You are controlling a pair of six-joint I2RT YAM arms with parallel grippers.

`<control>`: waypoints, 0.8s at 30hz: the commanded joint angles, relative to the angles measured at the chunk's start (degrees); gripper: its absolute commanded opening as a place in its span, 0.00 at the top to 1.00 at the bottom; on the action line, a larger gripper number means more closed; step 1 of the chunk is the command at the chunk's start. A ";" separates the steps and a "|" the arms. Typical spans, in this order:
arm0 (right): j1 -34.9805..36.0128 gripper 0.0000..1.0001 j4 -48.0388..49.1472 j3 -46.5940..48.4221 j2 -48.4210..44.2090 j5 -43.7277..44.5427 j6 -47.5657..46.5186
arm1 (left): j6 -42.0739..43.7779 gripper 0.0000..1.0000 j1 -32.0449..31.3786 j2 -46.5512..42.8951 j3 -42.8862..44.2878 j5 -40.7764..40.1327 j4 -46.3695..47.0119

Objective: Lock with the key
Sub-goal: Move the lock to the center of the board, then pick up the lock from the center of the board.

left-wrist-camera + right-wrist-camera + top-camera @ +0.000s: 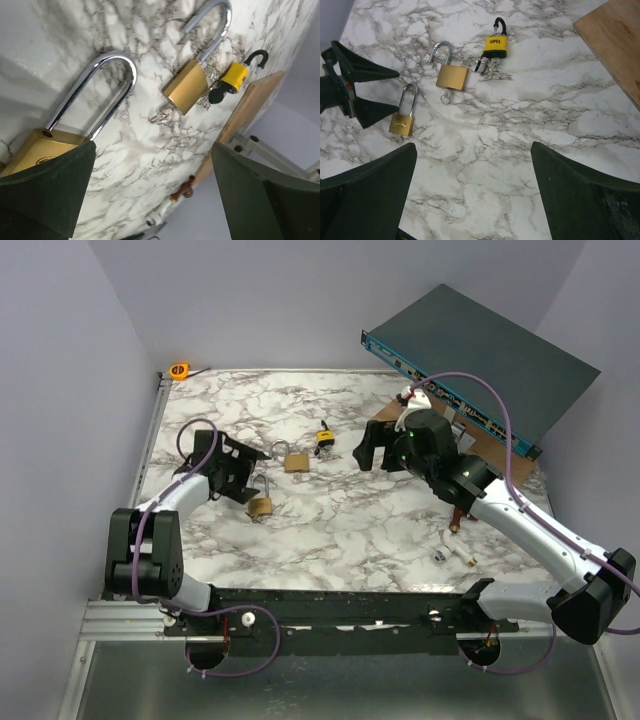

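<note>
Left end effector (252, 478) spread wide, long-shackle padlock (261, 503) just beside its fingertips, centre-left of frame. Right end effector (368, 449) also released, frame-right of yellow padlock (325, 439).

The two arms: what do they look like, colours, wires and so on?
Both the left arm and right arm have white tube-like links between chunky black joints. A thin purple cable loops along each. Each ends in black, wedge-shaped jaws.

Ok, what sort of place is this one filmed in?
Probably a lab test cell, not a home: a marble-print table boxed in by plain walls, a blue rack unit propped at the back, and three padlocks laid out as props.
</note>
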 commanded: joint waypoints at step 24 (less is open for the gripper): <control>-0.09 0.00 2.83 -5.43 -2.78 -4.48 1.87 | 32.61 0.02 -12.16 7.16 15.23 -26.05 -27.46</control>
